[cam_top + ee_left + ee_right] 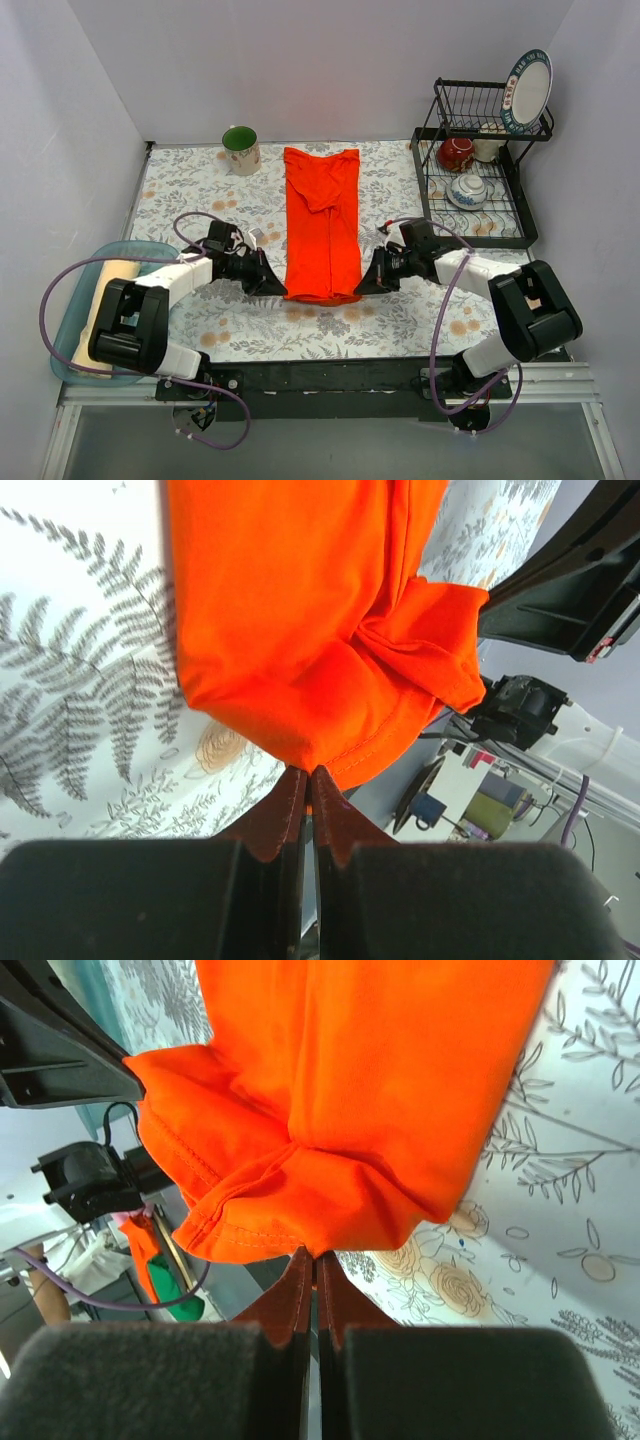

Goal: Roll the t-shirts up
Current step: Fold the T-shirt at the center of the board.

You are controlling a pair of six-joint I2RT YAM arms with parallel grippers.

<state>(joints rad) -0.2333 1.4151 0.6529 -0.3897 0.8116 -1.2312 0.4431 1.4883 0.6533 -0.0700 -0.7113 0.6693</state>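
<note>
The orange-red t-shirt [322, 220] lies folded into a long narrow strip down the middle of the floral table. My left gripper [278, 286] is shut on its near left corner, and the cloth [300, 630] bunches right at the fingertips in the left wrist view. My right gripper [362, 284] is shut on the near right corner, with the hem [330, 1130] pinched between its tips. The near edge is lifted slightly between the two grippers. The cream-yellow t-shirt [108, 290] lies in a teal bin at the far left.
A green mug [241, 149] stands at the back left of the shirt. A black dish rack [478, 170] with bowls and a plate [528, 90] stands at the back right. The teal bin [75, 300] sits on the table, at its left edge.
</note>
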